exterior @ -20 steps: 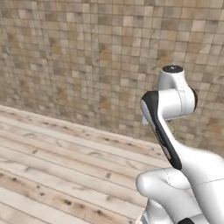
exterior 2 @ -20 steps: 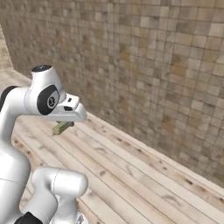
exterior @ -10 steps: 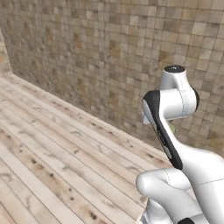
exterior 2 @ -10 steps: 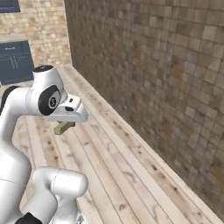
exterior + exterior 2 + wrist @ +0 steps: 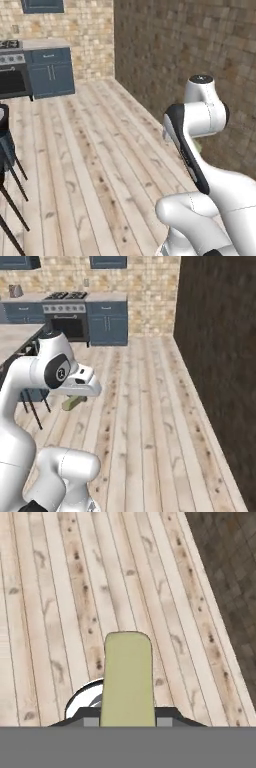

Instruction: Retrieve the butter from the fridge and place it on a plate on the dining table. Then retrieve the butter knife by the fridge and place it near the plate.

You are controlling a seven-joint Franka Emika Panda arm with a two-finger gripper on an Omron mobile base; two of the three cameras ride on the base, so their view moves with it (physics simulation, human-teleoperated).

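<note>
claw pinching the butter over open plank floor, stone wall alongside.

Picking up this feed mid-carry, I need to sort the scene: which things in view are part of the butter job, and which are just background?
Job:
- butter, clamped in the tool
- dining table, corner at far left

Background:
- oven
- blue cabinets
- stools
- toaster
- tiled wall
- plank floor

Butter: pale yellow-green stick, clamped in tool, carried above plank floor; dining table edge left.
</note>
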